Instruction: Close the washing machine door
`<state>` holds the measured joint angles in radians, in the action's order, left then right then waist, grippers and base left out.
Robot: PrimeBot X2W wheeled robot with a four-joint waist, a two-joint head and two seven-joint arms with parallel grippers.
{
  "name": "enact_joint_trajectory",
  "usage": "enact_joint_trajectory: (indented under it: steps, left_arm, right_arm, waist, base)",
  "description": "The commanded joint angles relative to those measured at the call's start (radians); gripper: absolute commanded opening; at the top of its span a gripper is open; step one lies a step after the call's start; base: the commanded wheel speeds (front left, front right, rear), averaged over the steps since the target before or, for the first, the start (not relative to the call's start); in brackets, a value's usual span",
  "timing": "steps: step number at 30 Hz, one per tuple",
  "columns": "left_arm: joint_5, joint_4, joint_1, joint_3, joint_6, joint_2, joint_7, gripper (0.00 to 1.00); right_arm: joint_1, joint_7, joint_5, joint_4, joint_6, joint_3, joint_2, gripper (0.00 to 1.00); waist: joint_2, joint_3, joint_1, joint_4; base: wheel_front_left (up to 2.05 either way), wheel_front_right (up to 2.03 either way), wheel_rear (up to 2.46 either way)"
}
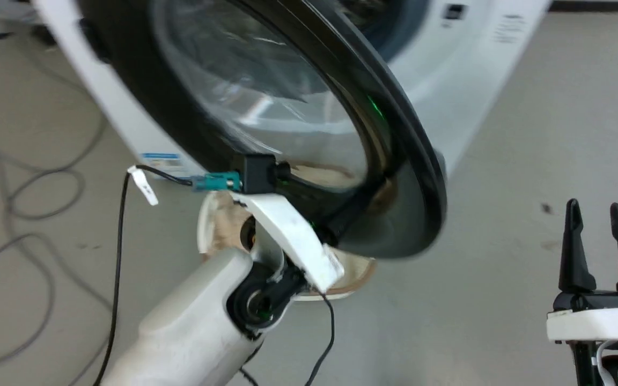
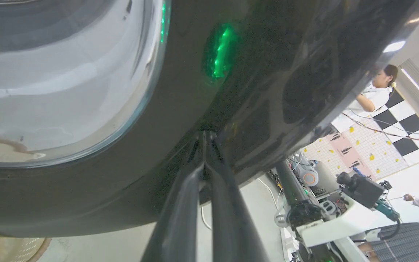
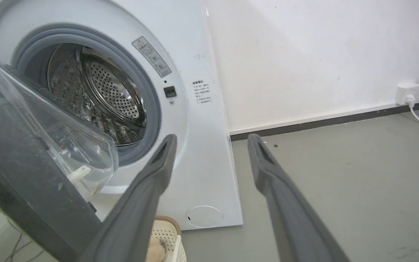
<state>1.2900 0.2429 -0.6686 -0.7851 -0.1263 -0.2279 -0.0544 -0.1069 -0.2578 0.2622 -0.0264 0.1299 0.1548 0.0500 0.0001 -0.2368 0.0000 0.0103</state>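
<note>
**Door half open, left tips on it: push step in hand**

Head view: the washing machine door (image 1: 413, 214) stands part-open, hinged at left, free edge out near & right of the washing machine (image 1: 448, 86). Left arm (image 1: 196, 321) reaches to the door's outer face. Right gripper (image 1: 594, 206) sits near right, well apart from the door, jaws open, nothing btwn them.

Left wrist view: left gripper (image 2: 205, 136) has jaws pressed together, gripping nothing, tips touching the glossy black ring just beside the glass window (image 2: 49, 91). A person (image 2: 375, 96) stands at right in bkgd.

Right wrist view: steel drum (image 3: 111, 98) & grey gasket (image 3: 154, 120) are exposed. Door at left, glass bowl facing the opening but not in it. Basket (image 3: 166, 234) on the floor below.

Judgement: step = pushing door shut w/ closed tips. Next move prob. calls for a push toward the far side along the hinge arc, w/o tips sliding on the gloss, then a firm press so the latch catches.
</note>
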Motion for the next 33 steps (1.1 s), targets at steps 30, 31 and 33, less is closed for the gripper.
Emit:
enact_joint_trajectory:
  steps: [30,31,33]
  left_arm:
    - [-0.327,0.238,-0.118,0.019,0.105,-0.092,0.315,1.0]
    - [-0.395,0.21,-0.093,0.074,0.134,-0.087,0.316,1.0]
    - [-0.528,0.148,-0.039,0.158,0.182,-0.086,0.316,1.0]
  right_arm:
    - [0.022,-0.004,-0.019,0.024,0.001,0.022,0.0,1.0]
    - [0.015,-0.004,-0.02,0.03,0.001,0.025,0.0,1.0]
    - [-0.003,-0.004,-0.02,0.045,0.001,0.031,0.0,1.0]
  waist:
    - [-0.0001,0.109,0.0,-0.06]
    - [-0.0001,0.114,0.0,-0.053]
    - [-0.0001,0.122,0.0,-0.041]
  base:
    - [0.0,0.0,0.0]
    - [0.0,0.0,0.0]
    - [0.0,0.0,0.0]
